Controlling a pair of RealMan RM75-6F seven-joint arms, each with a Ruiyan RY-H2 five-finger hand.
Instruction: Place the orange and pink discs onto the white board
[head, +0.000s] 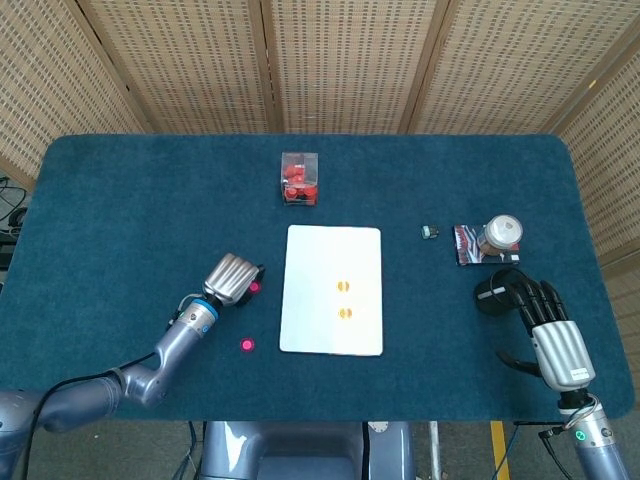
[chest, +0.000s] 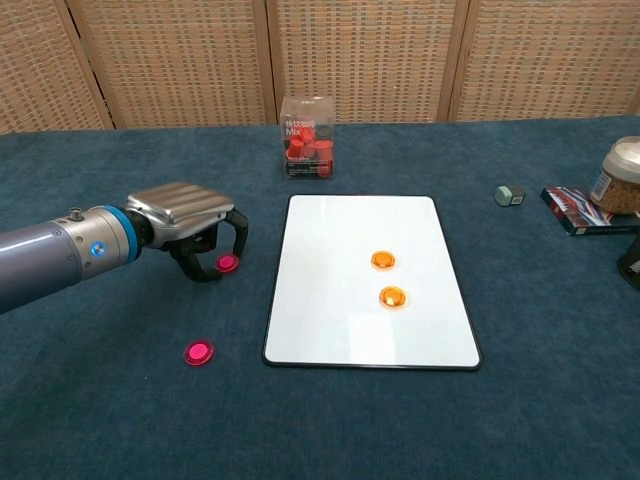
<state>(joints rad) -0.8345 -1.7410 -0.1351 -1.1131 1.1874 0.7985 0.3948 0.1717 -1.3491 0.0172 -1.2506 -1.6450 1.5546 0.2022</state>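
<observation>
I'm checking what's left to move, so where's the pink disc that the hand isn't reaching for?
That pink disc lies on the blue table cloth in the chest view, left of the white board's near left corner, nearer the camera than the left hand.

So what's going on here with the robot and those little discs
The robot is moving discs onto the white board. Two orange discs already lie on it. The left robot hand is curled over one pink disc just left of the board; whether it is actually gripped is unclear. A second pink disc lies on the blue table, nearer the front edge. The right robot hand rests open at the far right, holding nothing.
</observation>
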